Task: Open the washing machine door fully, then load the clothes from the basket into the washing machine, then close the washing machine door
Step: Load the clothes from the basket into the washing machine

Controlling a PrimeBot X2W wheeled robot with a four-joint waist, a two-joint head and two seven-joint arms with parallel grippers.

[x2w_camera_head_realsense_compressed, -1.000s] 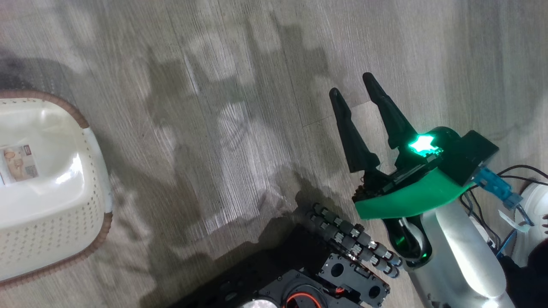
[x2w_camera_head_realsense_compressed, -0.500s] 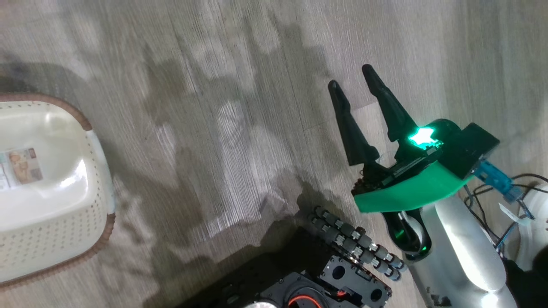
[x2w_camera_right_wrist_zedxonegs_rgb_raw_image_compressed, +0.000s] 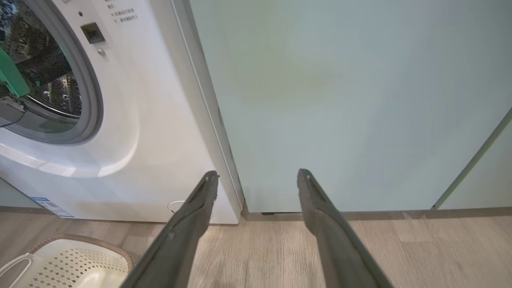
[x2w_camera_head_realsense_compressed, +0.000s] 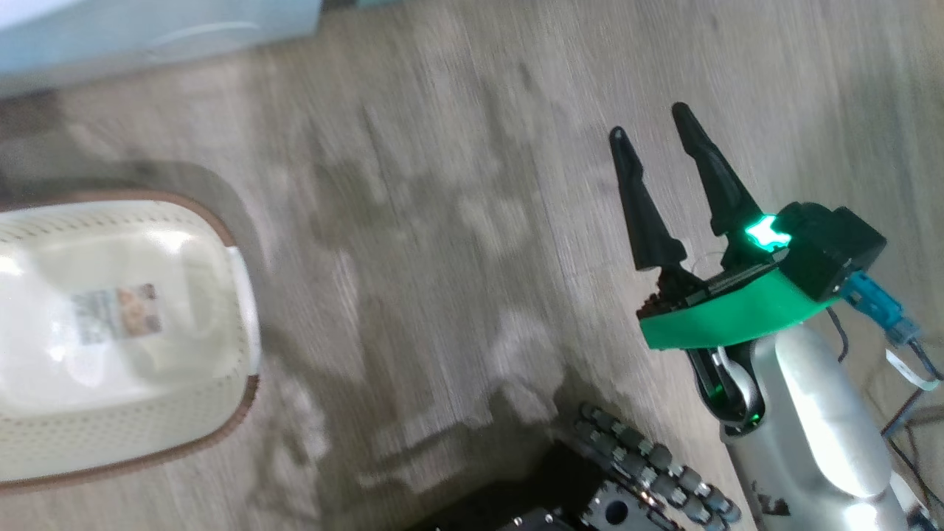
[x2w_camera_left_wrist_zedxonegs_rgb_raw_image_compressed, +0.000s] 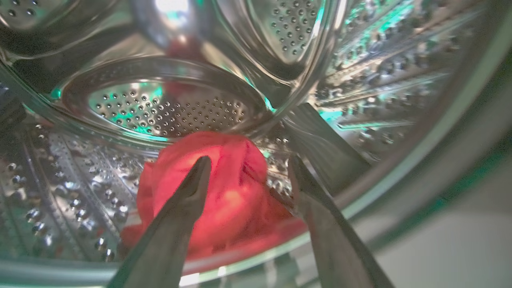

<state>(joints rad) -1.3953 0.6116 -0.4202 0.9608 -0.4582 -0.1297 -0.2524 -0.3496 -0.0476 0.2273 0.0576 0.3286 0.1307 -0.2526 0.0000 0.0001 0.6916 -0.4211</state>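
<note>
The left wrist view looks into the steel drum [x2w_camera_left_wrist_zedxonegs_rgb_raw_image_compressed: 168,112], where the red clothes [x2w_camera_left_wrist_zedxonegs_rgb_raw_image_compressed: 236,188] lie low at the front, just past the left claw [x2w_camera_left_wrist_zedxonegs_rgb_raw_image_compressed: 249,160], spread wide and holding nothing. The head view gives the basket [x2w_camera_head_realsense_compressed: 110,435], its floor label [x2w_camera_head_realsense_compressed: 118,313] blurred, and the right claw [x2w_camera_head_realsense_compressed: 649,122], fingers parted wide, empty. The right wrist view gives the washing machine [x2w_camera_right_wrist_zedxonegs_rgb_raw_image_compressed: 132,120] front; its blue sticker [x2w_camera_right_wrist_zedxonegs_rgb_raw_image_compressed: 52,207] is unreadable.

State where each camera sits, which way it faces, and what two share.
Head view: on the head, tilted down at wood floor; basket left, right hand right.
Left wrist view: inside the steel drum, facing red clothes past the open left hand.
Right wrist view: faces the washing machine and pale green cabinet past open fingers.
Shared: basket, in head and right wrist views.
</note>
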